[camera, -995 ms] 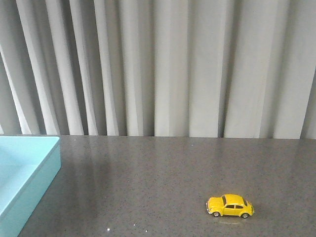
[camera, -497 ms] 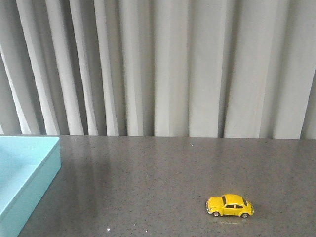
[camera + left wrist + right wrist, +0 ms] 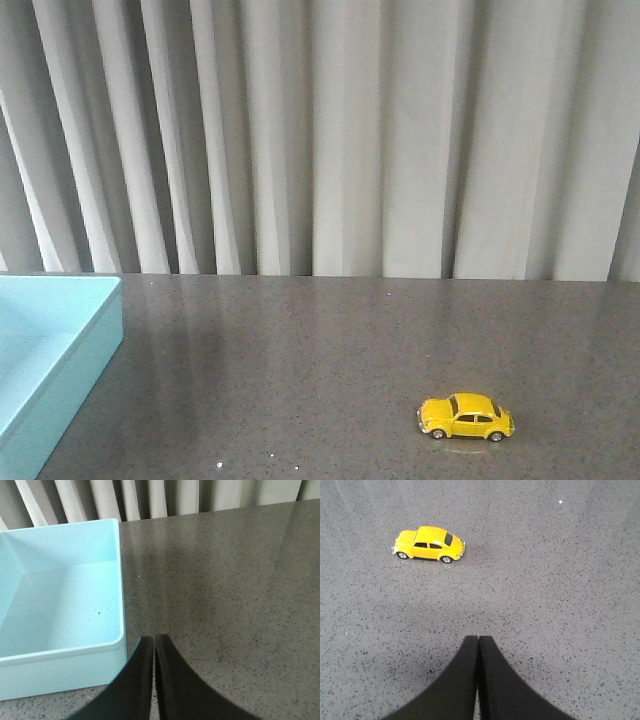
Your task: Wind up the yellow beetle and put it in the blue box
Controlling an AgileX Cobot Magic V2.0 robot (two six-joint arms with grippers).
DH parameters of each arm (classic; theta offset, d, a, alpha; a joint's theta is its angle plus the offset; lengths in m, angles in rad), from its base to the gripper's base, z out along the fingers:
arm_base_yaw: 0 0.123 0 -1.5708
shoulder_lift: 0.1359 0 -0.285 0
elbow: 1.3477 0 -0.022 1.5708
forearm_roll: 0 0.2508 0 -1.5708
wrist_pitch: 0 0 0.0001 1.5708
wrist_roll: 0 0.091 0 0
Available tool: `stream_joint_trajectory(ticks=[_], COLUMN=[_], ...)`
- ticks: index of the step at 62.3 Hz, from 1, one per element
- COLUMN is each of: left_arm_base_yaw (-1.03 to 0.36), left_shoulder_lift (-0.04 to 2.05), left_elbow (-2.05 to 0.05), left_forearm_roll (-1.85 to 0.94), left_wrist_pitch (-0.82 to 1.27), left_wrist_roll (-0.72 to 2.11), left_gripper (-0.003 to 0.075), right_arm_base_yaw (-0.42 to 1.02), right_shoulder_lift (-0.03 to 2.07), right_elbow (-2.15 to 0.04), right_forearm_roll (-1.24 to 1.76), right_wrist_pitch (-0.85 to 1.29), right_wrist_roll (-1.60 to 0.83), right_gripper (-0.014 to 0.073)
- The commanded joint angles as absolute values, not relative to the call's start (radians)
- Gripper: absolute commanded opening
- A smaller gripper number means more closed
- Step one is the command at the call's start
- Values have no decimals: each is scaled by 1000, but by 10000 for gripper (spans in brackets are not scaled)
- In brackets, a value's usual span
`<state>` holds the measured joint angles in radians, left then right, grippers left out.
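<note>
nothing done yet: the yellow beetle (image 3: 466, 417) sits unwound on the bench (image 3: 330, 350), far from the blue box (image 3: 70, 345), both claws pinched closed and empty.

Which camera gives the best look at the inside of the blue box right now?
The left wrist view: it looks down into the blue box, showing its floor, a few dark specks and three walls. The front view catches only one corner of it at the table's left edge. The right wrist view does not show it, only the yellow beetle.
</note>
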<state>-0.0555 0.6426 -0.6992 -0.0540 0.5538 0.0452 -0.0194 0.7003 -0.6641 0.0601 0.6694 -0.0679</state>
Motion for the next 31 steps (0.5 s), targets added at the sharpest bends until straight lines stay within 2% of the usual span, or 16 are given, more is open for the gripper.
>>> stream_joint_trajectory(ticks=[1, 6, 15, 19, 26, 31], left_arm_base_yaw=[-58, -58, -58, -58, -58, -58], left_shoulder_lift=[651, 651, 651, 651, 651, 651], left_elbow=[-723, -717, -714, -714, -714, -714], left_forearm_roll=[-56, -56, -56, -56, -57, -57], left_wrist_pitch=[492, 496, 505, 505, 508, 516], left_wrist_roll=[40, 40, 40, 40, 40, 40], left_gripper=[79, 176, 405, 473, 534, 538], right_arm_base_yaw=[-28, -28, -28, -28, -28, -28], right_shoulder_lift=[705, 705, 705, 705, 705, 705], right_elbow=[-698, -698, -698, -698, -689, -681], right_forearm_roll=[53, 54, 61, 61, 108, 152], right_wrist_pitch=[597, 596, 604, 608, 613, 597], right_wrist_roll=[-120, -160, -167, -166, -127, -127], right_gripper=[60, 148, 384, 484, 580, 589])
